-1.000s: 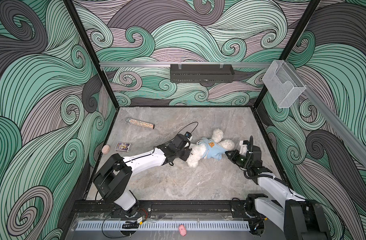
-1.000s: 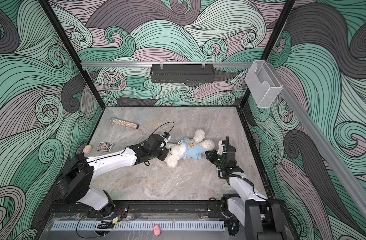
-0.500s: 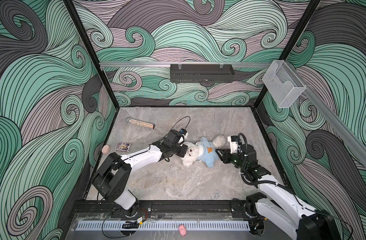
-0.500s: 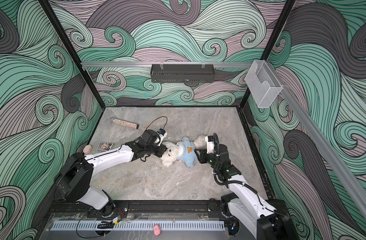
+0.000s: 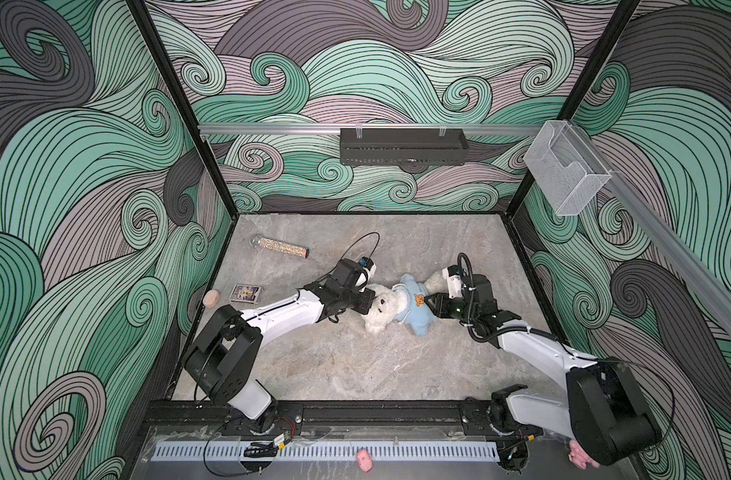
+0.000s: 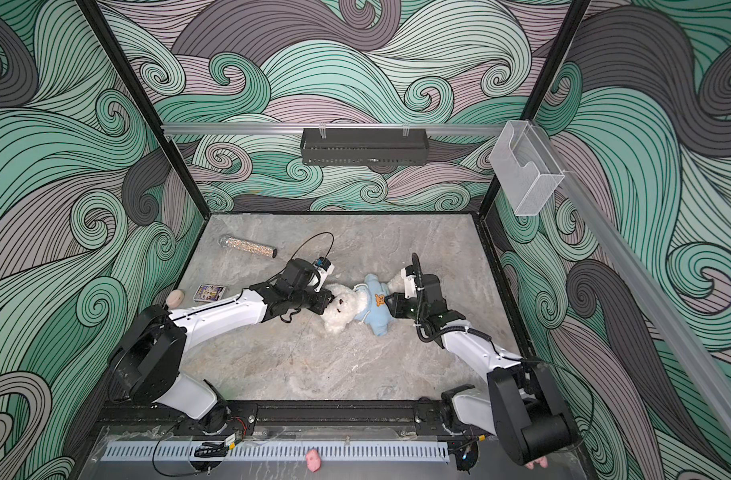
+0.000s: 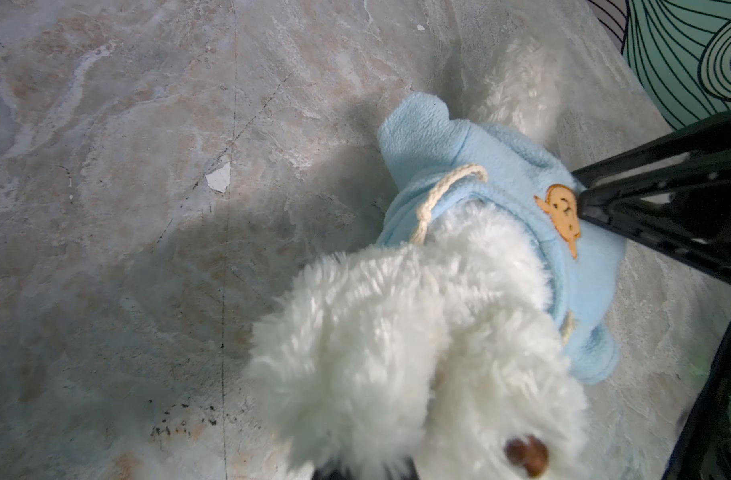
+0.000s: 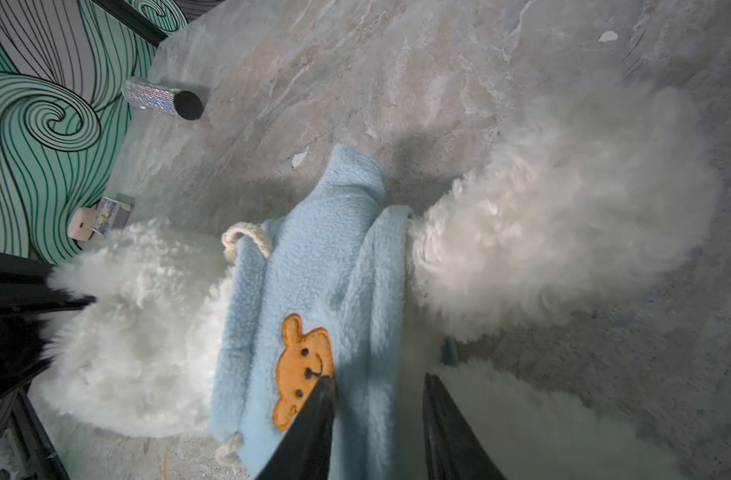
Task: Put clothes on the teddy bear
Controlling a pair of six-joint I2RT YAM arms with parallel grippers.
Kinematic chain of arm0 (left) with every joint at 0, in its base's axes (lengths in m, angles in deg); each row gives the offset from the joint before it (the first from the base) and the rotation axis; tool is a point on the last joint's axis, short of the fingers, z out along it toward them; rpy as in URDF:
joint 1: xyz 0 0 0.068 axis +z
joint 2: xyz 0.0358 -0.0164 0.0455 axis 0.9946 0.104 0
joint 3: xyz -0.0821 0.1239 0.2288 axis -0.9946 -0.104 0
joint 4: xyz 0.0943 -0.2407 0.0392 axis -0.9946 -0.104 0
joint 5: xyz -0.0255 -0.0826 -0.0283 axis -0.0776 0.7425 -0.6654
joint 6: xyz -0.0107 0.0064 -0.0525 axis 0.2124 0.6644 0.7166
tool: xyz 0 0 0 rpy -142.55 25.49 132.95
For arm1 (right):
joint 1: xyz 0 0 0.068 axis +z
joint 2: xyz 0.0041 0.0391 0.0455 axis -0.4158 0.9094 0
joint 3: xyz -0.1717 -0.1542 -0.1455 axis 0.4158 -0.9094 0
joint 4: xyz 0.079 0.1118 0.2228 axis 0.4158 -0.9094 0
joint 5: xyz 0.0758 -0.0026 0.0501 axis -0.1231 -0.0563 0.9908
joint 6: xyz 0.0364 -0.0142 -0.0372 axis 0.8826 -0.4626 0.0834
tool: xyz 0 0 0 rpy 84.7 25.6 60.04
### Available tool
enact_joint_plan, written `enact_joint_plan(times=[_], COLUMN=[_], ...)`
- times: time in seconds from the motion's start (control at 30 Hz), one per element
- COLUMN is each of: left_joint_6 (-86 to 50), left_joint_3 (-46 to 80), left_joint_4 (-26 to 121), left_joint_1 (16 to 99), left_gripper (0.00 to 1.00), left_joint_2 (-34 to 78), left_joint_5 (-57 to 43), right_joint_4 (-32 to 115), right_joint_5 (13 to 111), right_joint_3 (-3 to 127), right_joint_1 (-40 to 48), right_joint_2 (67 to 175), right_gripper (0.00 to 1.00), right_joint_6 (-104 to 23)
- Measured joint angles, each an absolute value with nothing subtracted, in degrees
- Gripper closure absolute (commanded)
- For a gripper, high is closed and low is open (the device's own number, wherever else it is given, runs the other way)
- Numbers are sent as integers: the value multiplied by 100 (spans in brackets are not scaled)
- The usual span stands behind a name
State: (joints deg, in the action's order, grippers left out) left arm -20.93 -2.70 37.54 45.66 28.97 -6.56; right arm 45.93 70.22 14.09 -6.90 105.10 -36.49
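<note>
Since teddy bear (image 5: 380,309) lies face-up mid-table (image 5: 355,365), light-blue hoodie (image 5: 413,309) bunched on torso: left gripper (image 5: 370,300) clenched at head fur, likely anchoring; right gripper (image 8: 378,395) jaws parted astride hem, grip unclear, likely to tug hem down.

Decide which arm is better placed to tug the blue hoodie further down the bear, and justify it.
Right, likely. The right gripper, jaws parted, straddles the hoodie beside its orange patch; the left gripper is shut on the teddy bear at its head, anchoring it.
</note>
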Motion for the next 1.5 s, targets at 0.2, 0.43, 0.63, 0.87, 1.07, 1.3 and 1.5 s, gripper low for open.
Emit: enact_joint_plan(times=[0.2, 0.43, 0.63, 0.87, 1.07, 1.3, 1.5], left_joint_6=[-2101, -2497, -2928, -3264, -3273, -3299, -3293], left_joint_3=[-270, -401, -573, -748, -864, -1000, -969], left_joint_4=[3759, 4132, 4460, 4681, 4792, 5042, 5125], left_joint_1=[4566, 4549, 4533, 4540, 4675, 4715, 4734], left_gripper=[100, 100, 100, 100, 100, 100, 100], left_joint_2=[2897, 2897, 2895, 2853, 2829, 2801, 2875], left_joint_5=[-656, -392, -372, -405, -366, -296, -289], right_joint_4=[4650, 5061, 5326, 5925, 5842, 5520, 5243], right_joint_5=[6895, 6991, 7454, 7997, 7544, 6672, 6307], right_joint_3=[1403, 1077, 959, 928, 1022, 1018, 1184], right_joint_1=[-817, -1654, -2189, -2469, -1827, -1103, -808], right_joint_2=[10532, 10193, 10464, 11216, 11044, 9559, 9892], right_gripper=[97, 100, 100, 98, 70, 62, 62], right_joint_6=[-3568, -2950, -2511, -2102, -2452, -3245, -3625])
